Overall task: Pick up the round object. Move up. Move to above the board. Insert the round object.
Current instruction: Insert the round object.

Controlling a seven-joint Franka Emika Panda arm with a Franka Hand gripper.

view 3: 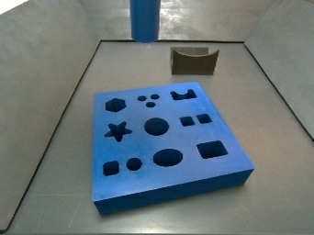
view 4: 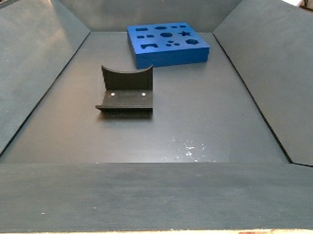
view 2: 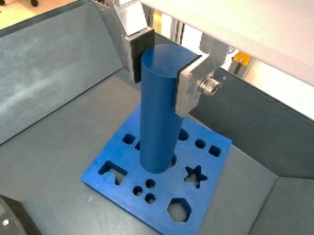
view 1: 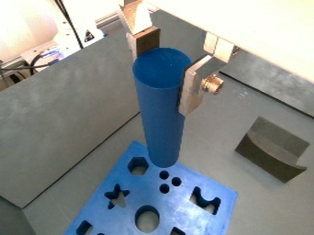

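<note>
My gripper (view 1: 170, 64) is shut on the round object (view 1: 160, 110), a tall plain blue cylinder peg, gripped near its top and held upright; both also show in a wrist view (view 2: 163, 66), peg (view 2: 157, 119). In both wrist views the peg's lower end lines up over the board (view 1: 185, 211) (view 2: 166, 179), a thick blue slab with star, hexagon, circle and square holes. In a side view only the peg's lower part (view 3: 145, 18) shows, high above the floor beyond the board (view 3: 138, 147). The board also lies at the far end in a side view (view 4: 169, 57).
A dark olive-brown block with a curved notch (view 3: 193, 60) stands on the floor beyond the board, also seen in a side view (view 4: 126, 91) and a wrist view (view 1: 276, 147). Sloping grey walls (view 3: 50, 110) enclose the floor on all sides.
</note>
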